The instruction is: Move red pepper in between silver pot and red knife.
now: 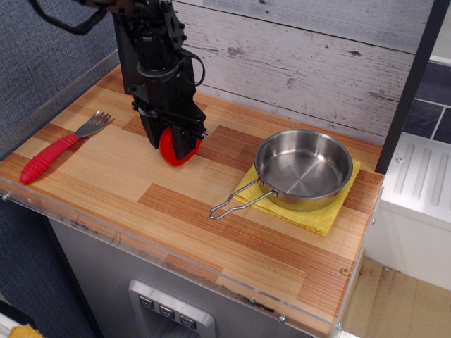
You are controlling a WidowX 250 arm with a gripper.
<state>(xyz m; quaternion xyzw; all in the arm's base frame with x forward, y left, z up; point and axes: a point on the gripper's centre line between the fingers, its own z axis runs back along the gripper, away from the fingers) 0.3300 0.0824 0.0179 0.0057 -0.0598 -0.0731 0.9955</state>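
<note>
My black gripper [176,144] is shut on the red pepper [175,149], a bright red half-round toy, and holds it at or just above the wooden counter; contact cannot be told. The red knife [62,146], red ribbed handle with silver fork tines, lies at the counter's left end. The silver pot [303,169], a shallow steel pan with a wire loop handle pointing front-left, sits to the right. The pepper is between the two, nearer the middle of the counter.
The pot rests on a yellow cloth [318,215]. A grey plank wall [303,63] runs behind the counter, and a clear plastic lip [176,257] lines its front edge. A dark post [412,77] stands at the right.
</note>
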